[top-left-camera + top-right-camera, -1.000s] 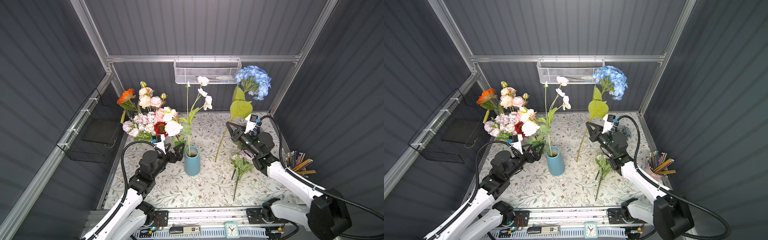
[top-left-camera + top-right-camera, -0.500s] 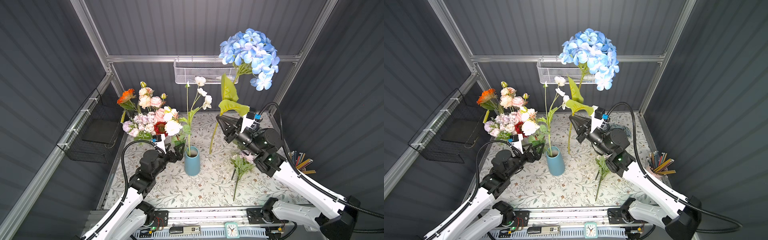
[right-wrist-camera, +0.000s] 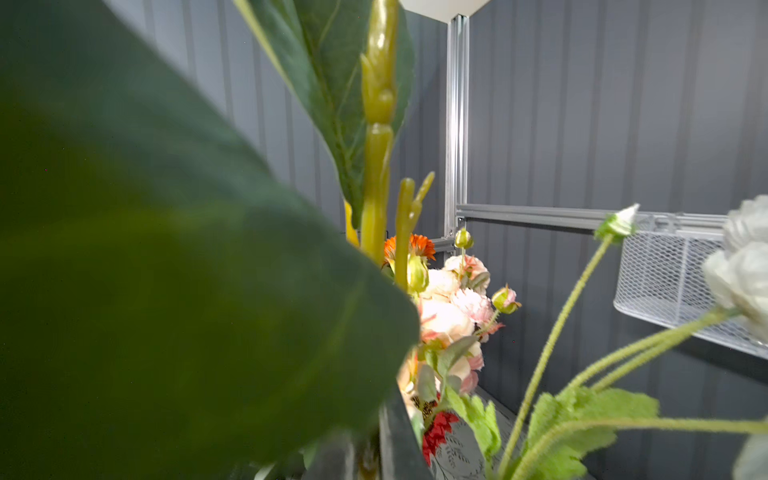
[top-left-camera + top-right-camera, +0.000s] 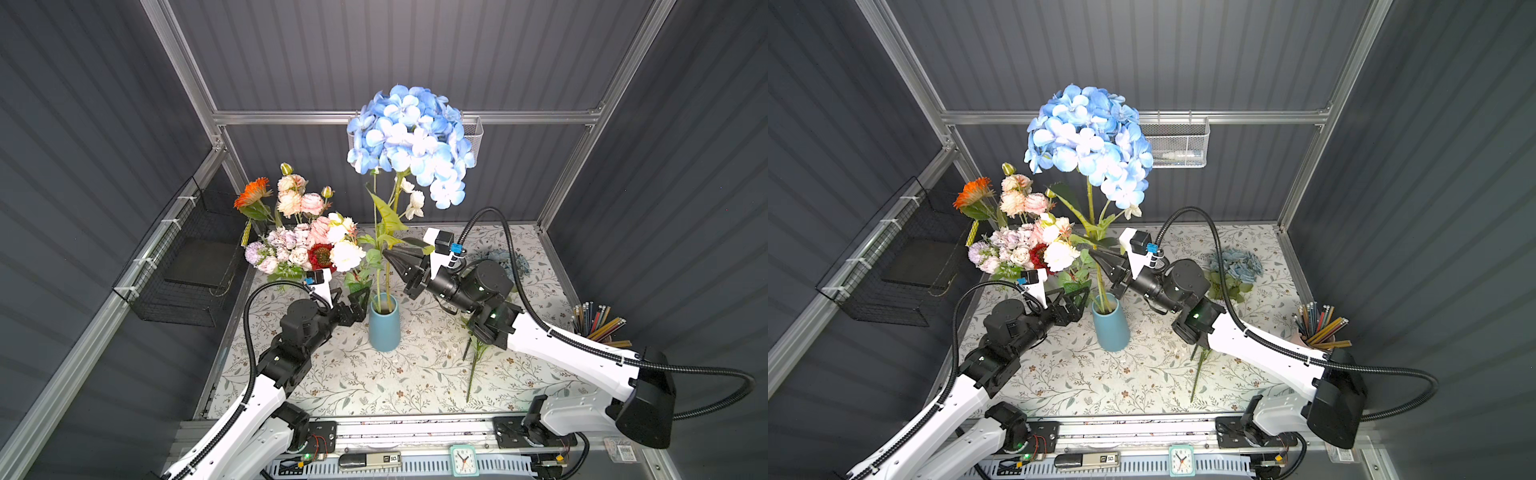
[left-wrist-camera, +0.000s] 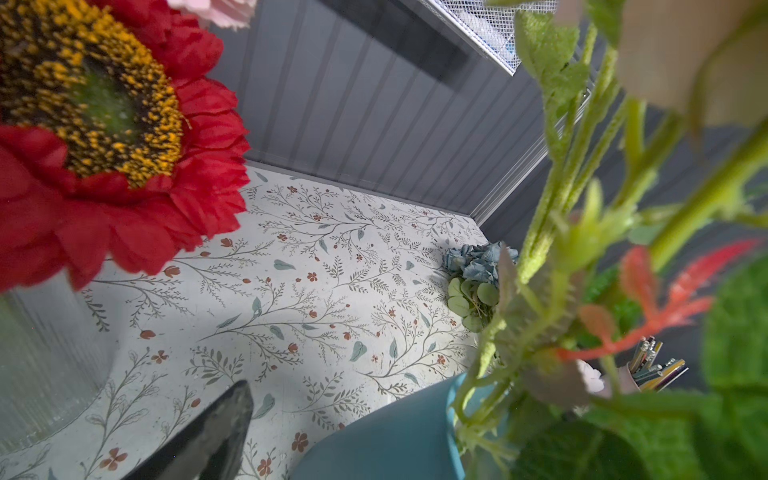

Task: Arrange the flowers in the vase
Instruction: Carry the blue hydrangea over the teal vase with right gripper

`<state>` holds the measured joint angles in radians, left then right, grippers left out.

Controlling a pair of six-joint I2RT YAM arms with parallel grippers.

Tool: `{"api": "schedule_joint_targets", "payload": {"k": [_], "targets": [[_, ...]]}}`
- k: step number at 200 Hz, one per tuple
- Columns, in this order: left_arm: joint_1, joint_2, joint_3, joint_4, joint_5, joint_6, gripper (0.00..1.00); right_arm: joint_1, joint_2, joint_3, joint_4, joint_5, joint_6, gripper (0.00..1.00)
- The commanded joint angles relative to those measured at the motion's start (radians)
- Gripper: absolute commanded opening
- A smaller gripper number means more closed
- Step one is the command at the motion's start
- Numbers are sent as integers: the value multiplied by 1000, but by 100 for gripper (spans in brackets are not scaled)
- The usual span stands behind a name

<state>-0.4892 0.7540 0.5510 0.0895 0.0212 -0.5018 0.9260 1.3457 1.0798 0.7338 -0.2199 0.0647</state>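
We are pinching the green-stemmed blue hydrangea (image 4: 409, 139) with our right fingers (image 4: 401, 262) above the teal cylindrical vase (image 4: 384, 326); our left fingers (image 4: 359, 300) are gaping wide beside it.

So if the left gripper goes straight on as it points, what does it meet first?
Most likely the vase, near its rim: the open left gripper points at it from close by. Low leaves might touch first; depth is unclear.

L arm (image 4: 266, 399), R arm (image 4: 569, 353): white links, blk joints, ribbed blk cables; L tool (image 4: 360, 302), R tool (image 4: 390, 257): blk, pointed
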Motion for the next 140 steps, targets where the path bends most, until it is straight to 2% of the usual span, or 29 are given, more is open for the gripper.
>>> {"api": "schedule_joint_targets", "payload": {"k": [1,34,71,140], "targets": [[3,-20,34,-19,-6,6,100,22,25,-7,140,17,-45,0],[3,-27,25,-20,-8,5,100,46,65,-73,217,62,-63,0],[3,-31,26,-23,-4,9,100,62,94,-138,216,132,-65,0],[3,-43,24,-29,29,11,100,65,95,-213,41,208,-86,0]]}}
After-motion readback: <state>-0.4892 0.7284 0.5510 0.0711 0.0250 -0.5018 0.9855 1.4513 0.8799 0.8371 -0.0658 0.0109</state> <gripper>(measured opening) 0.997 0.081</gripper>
